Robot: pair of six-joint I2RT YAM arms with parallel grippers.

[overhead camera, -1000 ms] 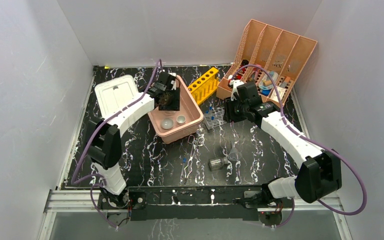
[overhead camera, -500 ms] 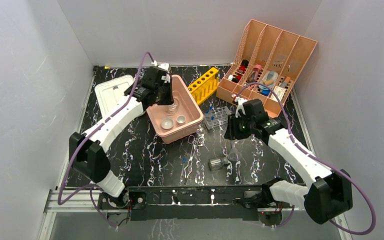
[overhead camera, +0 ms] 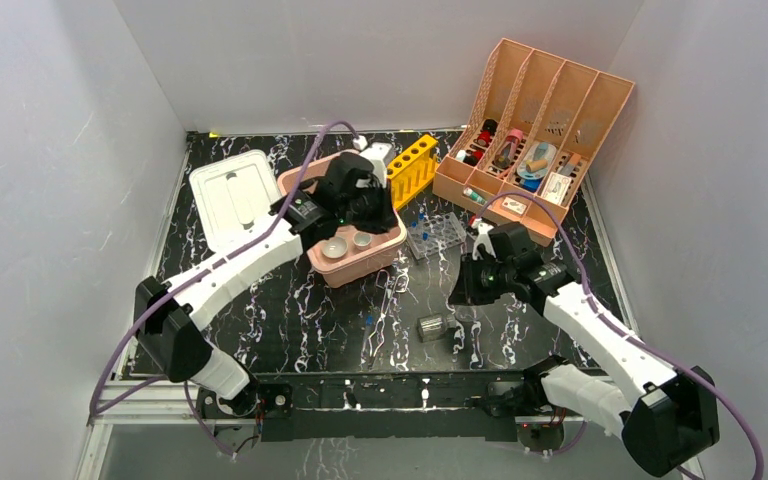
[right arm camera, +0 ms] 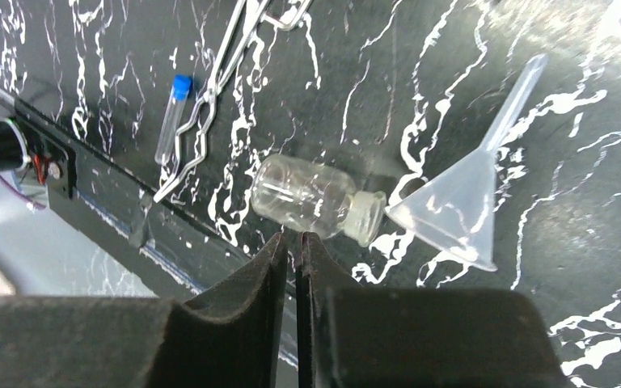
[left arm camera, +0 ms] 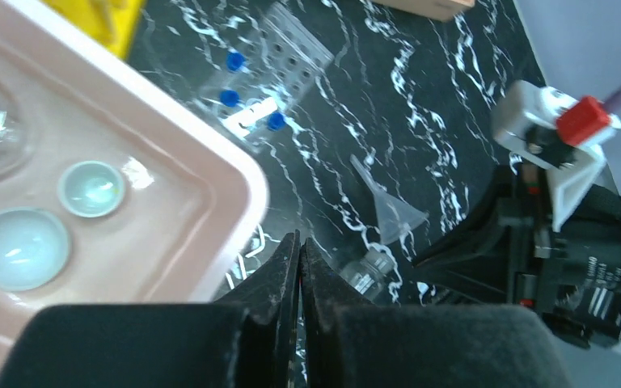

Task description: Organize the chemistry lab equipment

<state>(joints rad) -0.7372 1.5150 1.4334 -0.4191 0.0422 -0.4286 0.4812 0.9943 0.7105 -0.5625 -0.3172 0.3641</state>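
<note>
**Legible markings:** none can be read in any view.

**Markings present but unreadable:**
- Small white print sits on the black housing on the right arm (left arm camera: 601, 284), seen in the left wrist view. The characters are too small and blurred to make out.
- A white label (overhead camera: 558, 185) lies in the peach file organizer (overhead camera: 600, 100), seen in the top view. No lettering can be made out on it.
- A second white card (overhead camera: 513, 206) lies at the organizer's near end. Its face is likewise unreadable.

**Brands, numbers, signs:** none discernible on the glassware, racks, tub or table.
</note>
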